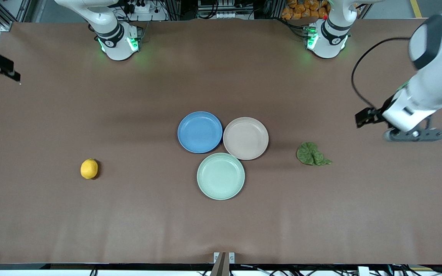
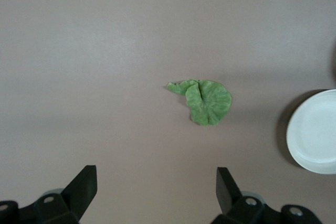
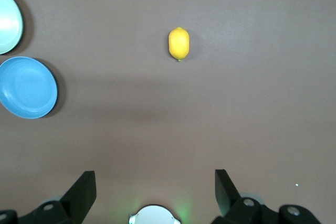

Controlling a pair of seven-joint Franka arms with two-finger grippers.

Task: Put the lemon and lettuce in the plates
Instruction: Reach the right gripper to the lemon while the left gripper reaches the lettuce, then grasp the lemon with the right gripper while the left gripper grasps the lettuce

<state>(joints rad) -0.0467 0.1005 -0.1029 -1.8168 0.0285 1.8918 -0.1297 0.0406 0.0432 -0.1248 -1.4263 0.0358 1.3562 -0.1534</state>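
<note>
The lemon (image 1: 89, 169) (image 3: 179, 43) lies on the brown table toward the right arm's end. The lettuce (image 1: 312, 154) (image 2: 203, 99) lies toward the left arm's end, beside the beige-pink plate (image 1: 246, 138) (image 2: 315, 132). The blue plate (image 1: 200, 132) (image 3: 26, 87) touches the beige-pink one at mid-table. Both plates hold nothing. My left gripper (image 1: 413, 135) (image 2: 156, 187) hangs open high over the table at the left arm's end, apart from the lettuce. My right gripper (image 1: 2, 68) (image 3: 155, 187) hangs open over the table's edge at the right arm's end, well apart from the lemon.
A pale mint-green plate (image 1: 221, 176) (image 3: 8, 19) sits against the other two, nearer to the front camera. The arm bases (image 1: 117, 40) (image 1: 326, 38) stand along the table's back edge. Bare brown table (image 1: 221, 230) surrounds everything.
</note>
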